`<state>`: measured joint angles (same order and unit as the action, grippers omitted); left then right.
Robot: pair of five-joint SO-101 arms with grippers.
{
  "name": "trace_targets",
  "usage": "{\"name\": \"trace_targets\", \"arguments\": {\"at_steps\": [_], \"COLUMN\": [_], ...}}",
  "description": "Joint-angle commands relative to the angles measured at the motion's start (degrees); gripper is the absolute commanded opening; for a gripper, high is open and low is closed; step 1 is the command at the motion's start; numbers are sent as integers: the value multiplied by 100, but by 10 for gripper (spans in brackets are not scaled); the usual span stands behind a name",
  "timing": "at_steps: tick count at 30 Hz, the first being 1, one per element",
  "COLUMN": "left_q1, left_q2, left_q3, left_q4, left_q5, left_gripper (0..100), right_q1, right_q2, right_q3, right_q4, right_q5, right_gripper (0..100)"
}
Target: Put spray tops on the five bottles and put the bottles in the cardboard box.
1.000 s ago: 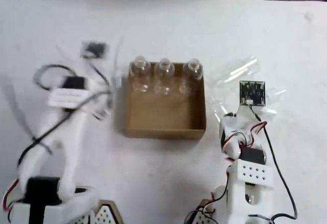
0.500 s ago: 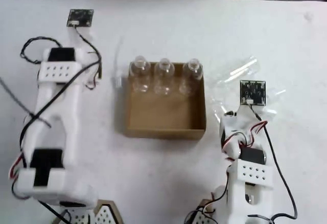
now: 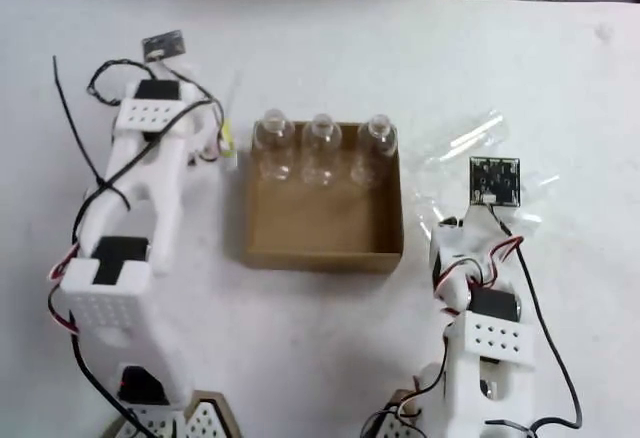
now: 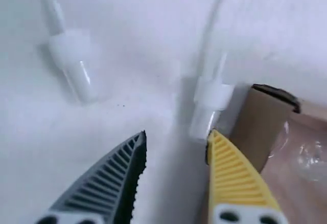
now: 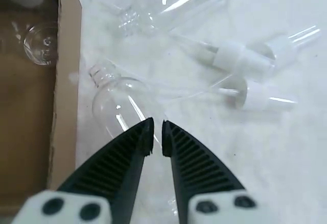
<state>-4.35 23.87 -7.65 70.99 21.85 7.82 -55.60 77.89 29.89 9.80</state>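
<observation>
The cardboard box (image 3: 322, 241) sits mid-table with three uncapped clear bottles (image 3: 322, 146) upright along its far wall. My left gripper (image 4: 177, 137) is open at the box's far left corner, grey and yellow fingers apart. A white spray top (image 4: 209, 101) lies just ahead of the yellow finger against the box corner (image 4: 265, 114). Another spray top (image 4: 71, 65) lies farther off. Right of the box, my right gripper (image 5: 157, 127) is shut, empty, over a lying clear bottle (image 5: 120, 106). A second bottle (image 5: 179, 4) and two spray tops (image 5: 240, 60) (image 5: 260, 98) lie beyond.
The left arm (image 3: 140, 188) stretches along the box's left side, trailing loose cables. The right arm (image 3: 485, 328) stands at the front right. The box wall (image 5: 66, 81) runs close beside the right gripper. White table surrounds the box.
The left arm has swung from the table's far left back toward the box, its gripper now at the box's far left corner. The right arm and the bottles have not moved.
</observation>
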Motion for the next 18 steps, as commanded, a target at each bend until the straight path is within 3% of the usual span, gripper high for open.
{"name": "trace_targets", "arguments": {"at_steps": [1,18], "left_q1": [321,312], "left_q2": [-48,-40], "left_q3": [-176,862], "left_q4": [-519,-1996], "left_q5": [88,79], "left_gripper": [186,186], "right_q1": [57,57], "right_q2": [40,40], "right_q3": [-26,-18], "right_q4": [-110,-110], "right_q5": [79,79], "right_gripper": [21,21]}}
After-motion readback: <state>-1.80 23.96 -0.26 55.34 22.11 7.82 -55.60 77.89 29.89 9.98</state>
